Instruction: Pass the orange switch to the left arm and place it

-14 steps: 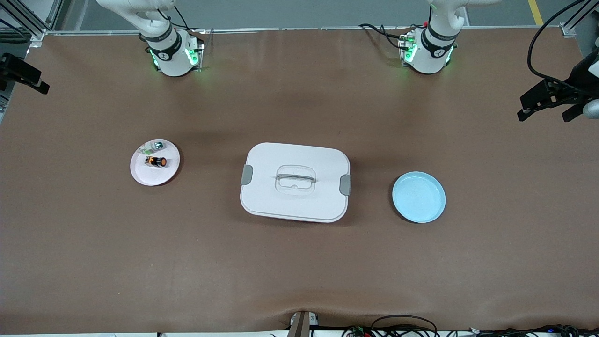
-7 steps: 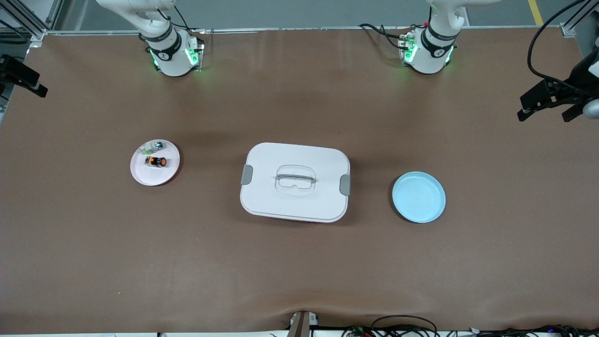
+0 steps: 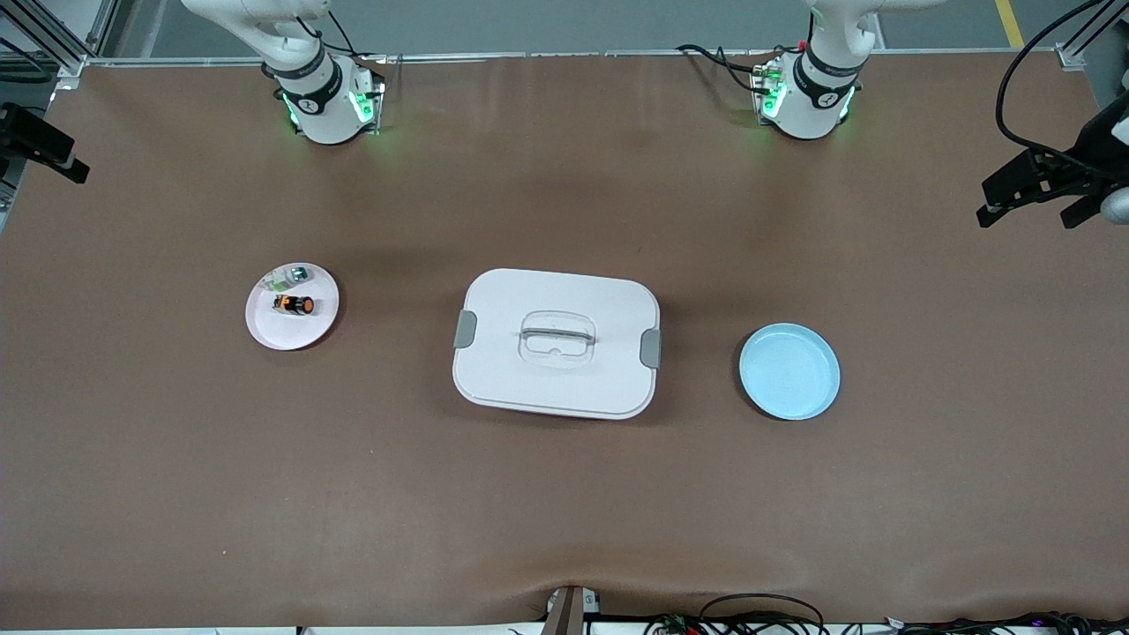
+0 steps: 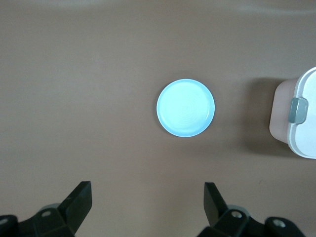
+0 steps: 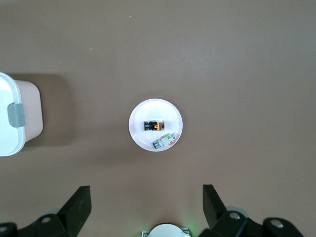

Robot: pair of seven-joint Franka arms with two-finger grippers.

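Observation:
The orange switch [image 3: 294,304] lies on its side on a pink plate [image 3: 267,333] toward the right arm's end of the table; it also shows in the right wrist view [image 5: 155,125]. The white box [image 3: 512,375] stands in the middle of the table. My right gripper [image 5: 146,197] is open and empty, high over the table between its base and the pink plate [image 5: 142,137]; it shows at the front view's edge [image 3: 40,145]. My left gripper [image 4: 148,197] is open and empty, high over the table beside the blue plate [image 4: 186,107], and it shows in the front view [image 3: 1028,216].
A small green-and-silver part [image 3: 291,276] lies on the pink plate beside the switch. The empty blue plate [image 3: 789,370] sits toward the left arm's end. The box's ends show in the wrist views [image 4: 298,118] [image 5: 15,118]. Cables lie along the table's near edge.
Both grippers have drifted very slightly at the front view's edges. Nothing on the table has moved.

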